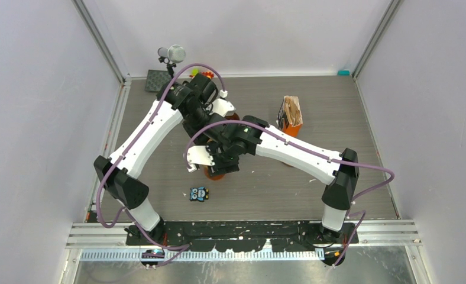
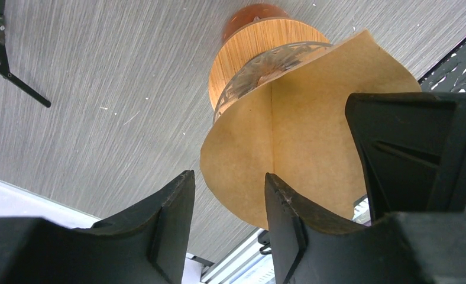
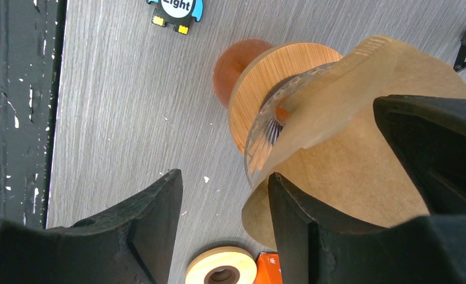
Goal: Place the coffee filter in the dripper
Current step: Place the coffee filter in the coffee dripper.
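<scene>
W/ the coffee filter (image 2: 313, 142) only partly seated in the dripper (image 2: 260, 53), upper centre of the left wrist view, left gripper (image 2: 229, 175) & right gripper (image 3: 225, 174) both stood open, empty-jawed, so prob. best was nudging the paper down evenly w/o creasing it.

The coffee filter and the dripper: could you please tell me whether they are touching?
Touching. The right wrist view shows the coffee filter tucked inside the dripper, resting against its clear rim.

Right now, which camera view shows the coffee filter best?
The left wrist view: the coffee filter shows its fold and curved edge, in the dripper. Right wrist: partly behind a finger. Top: the arms hide it.
</scene>
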`<action>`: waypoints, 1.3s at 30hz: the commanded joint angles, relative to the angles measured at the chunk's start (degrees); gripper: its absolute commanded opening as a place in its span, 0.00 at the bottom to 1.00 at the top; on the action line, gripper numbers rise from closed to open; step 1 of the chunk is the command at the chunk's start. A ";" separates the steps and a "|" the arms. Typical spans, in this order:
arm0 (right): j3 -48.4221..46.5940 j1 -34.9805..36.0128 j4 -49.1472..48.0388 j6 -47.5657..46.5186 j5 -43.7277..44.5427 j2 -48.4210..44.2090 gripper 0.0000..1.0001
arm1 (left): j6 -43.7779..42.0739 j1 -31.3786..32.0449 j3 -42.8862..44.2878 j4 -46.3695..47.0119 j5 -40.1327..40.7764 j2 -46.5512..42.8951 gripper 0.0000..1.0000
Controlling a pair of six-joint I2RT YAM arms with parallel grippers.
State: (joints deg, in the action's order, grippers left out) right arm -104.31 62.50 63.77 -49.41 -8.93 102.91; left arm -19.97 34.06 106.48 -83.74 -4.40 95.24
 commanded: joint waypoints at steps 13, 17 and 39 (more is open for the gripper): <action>-2.07 -0.11 -1.47 0.29 -1.34 1.30 0.60 | -0.95 -1.84 -2.04 3.56 -4.40 1.86 0.50; -1.84 -0.19 -1.75 0.45 -1.53 1.84 0.60 | -1.39 -2.39 -2.96 3.83 -5.06 1.99 0.50; -3.64 -1.58 -1.71 2.39 -1.37 0.49 0.61 | -2.81 -3.30 -3.80 3.55 -5.88 0.67 0.50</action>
State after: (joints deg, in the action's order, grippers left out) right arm -104.75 61.41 62.61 -48.47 -9.80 105.27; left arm -21.80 31.09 99.74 -79.81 -9.69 97.17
